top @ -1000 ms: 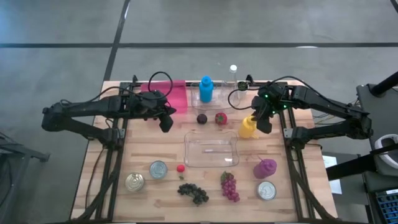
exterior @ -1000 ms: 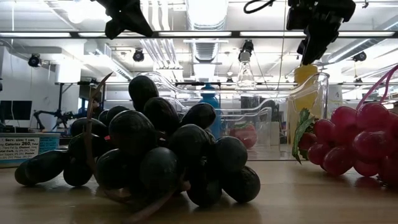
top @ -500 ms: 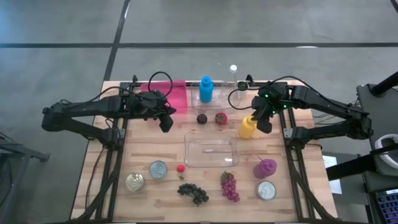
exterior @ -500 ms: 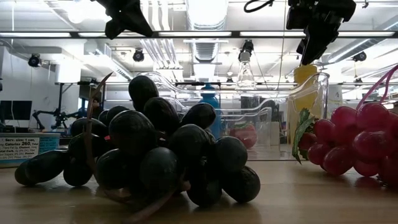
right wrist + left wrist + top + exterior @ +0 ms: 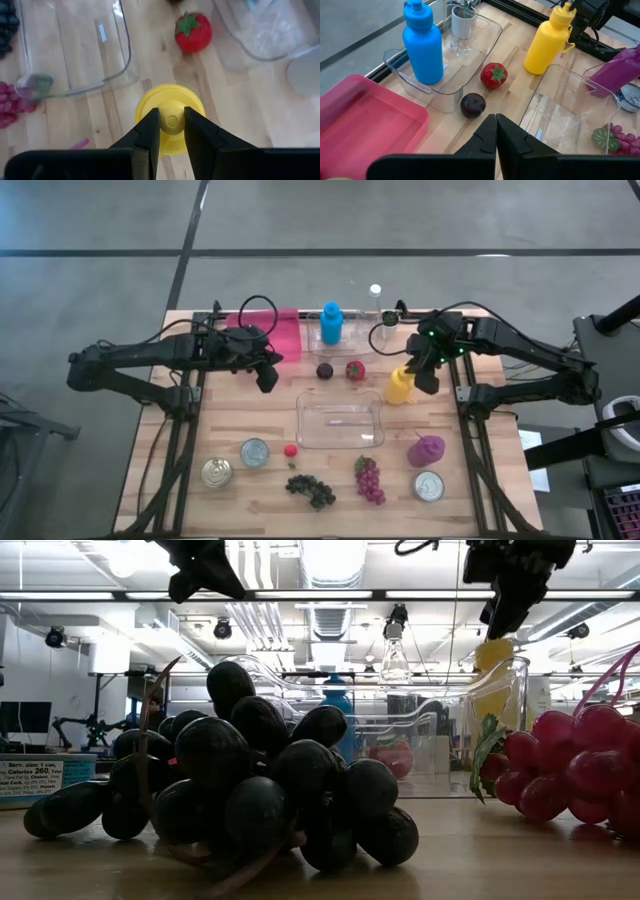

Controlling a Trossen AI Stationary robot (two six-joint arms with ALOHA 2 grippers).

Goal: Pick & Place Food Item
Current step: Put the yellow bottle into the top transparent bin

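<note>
Right pincer (image 5: 171,131) closed around the cap of the yellow squeeze bottle (image 5: 170,117), which is held upright at 2 o'clock from the clear tray (image 5: 340,423) at desk (image 5: 230,430) centre. A tomato (image 5: 355,369) sits at 9 o'clock of the bottle. Left pincer (image 5: 496,131) fully closed, empty, hovering near the pink bin (image 5: 280,333).

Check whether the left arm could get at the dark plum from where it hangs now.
Probably yes. The left gripper, shut and empty, hangs just beside the dark plum, with bare tabletop between them; the tomato sits on the far side.
</note>
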